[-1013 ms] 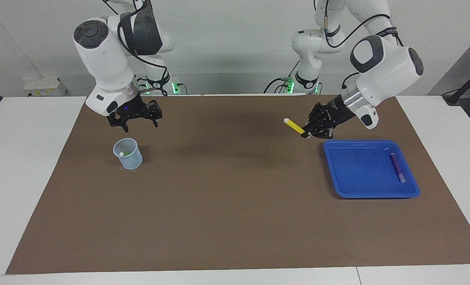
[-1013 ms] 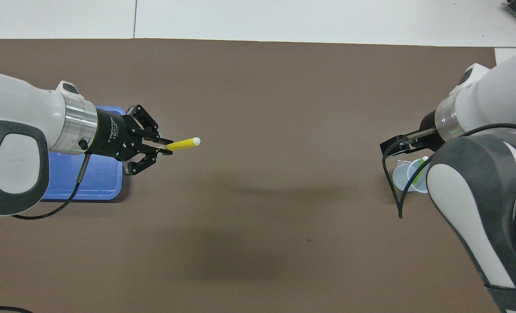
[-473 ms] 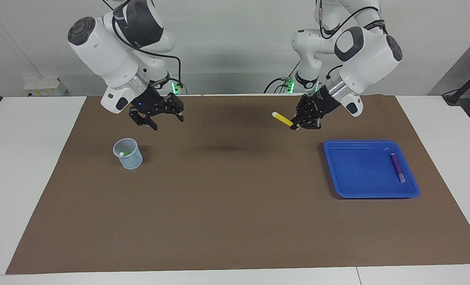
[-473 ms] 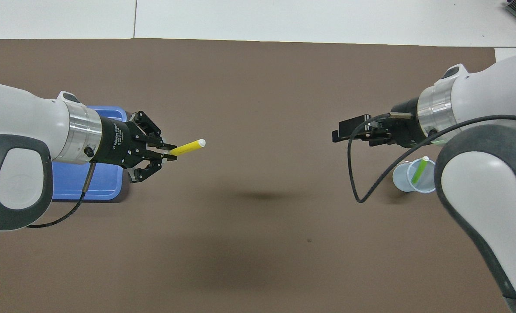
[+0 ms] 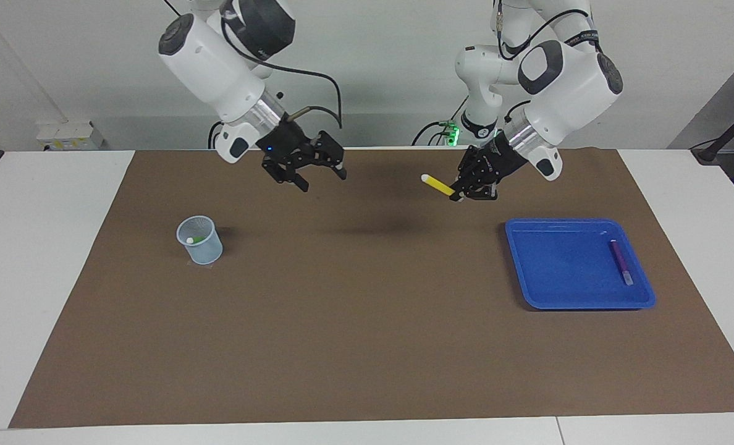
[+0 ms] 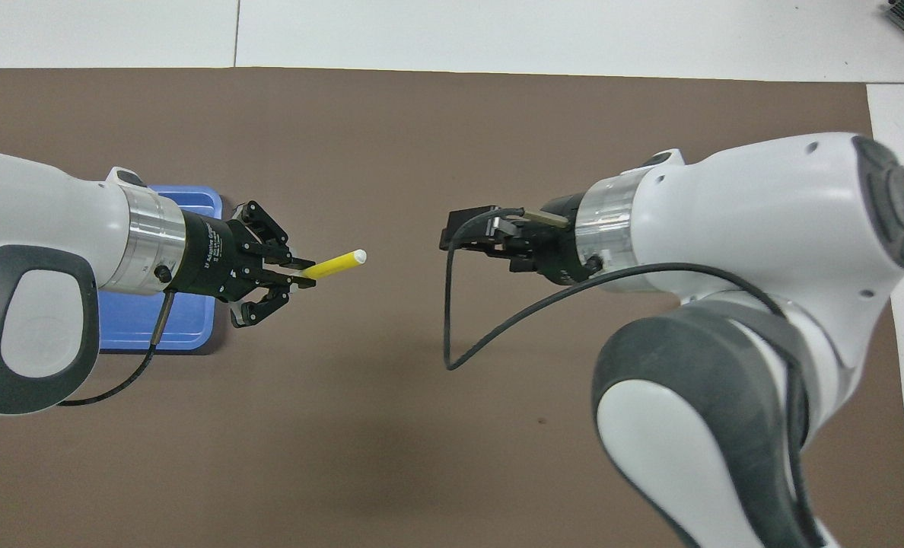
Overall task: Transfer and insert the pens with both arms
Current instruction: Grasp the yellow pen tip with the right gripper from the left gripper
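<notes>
The step in hand looks like the handover in mid-air: the left hand is clenched on the tail end of the yellow pen, holding it up over the brown mat with the pale cap end pointing toward the right arm's end of the surface. The right hand hangs over the mat facing it, fingers spread and grasping nothing, with a clear gap between its fingertips and the pen's cap. Two other pens are accounted for — the green pen stands in the pale blue cup toward the right arm's end of the surface, and the purple pen lies in the blue tray toward the left arm's end, along the tray's edge. So, by my reading, one pen is inserted, one is in transit and one waits. The next move calls for the right hand to line its open fingers up with the pen's free cap end and take hold there before the left hand lets go — a release too early would drop the pen onto the mat. After that the pen must be turned upright over the narrow cup.
</notes>
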Robot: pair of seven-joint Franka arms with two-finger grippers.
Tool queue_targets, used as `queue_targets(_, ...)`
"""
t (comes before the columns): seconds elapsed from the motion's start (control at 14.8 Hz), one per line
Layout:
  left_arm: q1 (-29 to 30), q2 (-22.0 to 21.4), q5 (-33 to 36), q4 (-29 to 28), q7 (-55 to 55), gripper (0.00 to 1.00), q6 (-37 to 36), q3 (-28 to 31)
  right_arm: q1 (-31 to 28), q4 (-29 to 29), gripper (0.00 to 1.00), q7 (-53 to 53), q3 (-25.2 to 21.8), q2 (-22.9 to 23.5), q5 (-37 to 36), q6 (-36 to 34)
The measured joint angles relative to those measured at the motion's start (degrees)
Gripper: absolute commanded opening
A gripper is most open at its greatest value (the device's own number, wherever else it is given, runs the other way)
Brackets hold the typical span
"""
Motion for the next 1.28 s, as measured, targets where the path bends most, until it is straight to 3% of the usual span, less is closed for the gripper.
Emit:
queue_targets(0.54, 0.00, -0.51, 0.00, -0.76, -0.13, 0.00, 0.05, 0.00, 10.59, -1.60, 0.94, 10.08, 0.03, 4.79, 1.87, 18.55)
queue_targets(1.01, -0.01, -0.90, 0.00, -1.10, -0.29, 0.00, 0.05, 0.00, 12.01, -1.40, 0.58, 10.21, -0.16, 6.98, 1.89, 21.70)
queue_targets(1.28, -0.01, -0.93, 0.00, -1.17, -0.34, 0.00, 0.05, 0.00, 12.02, -1.35, 0.50, 10.21, -0.16, 6.99, 1.90, 21.70)
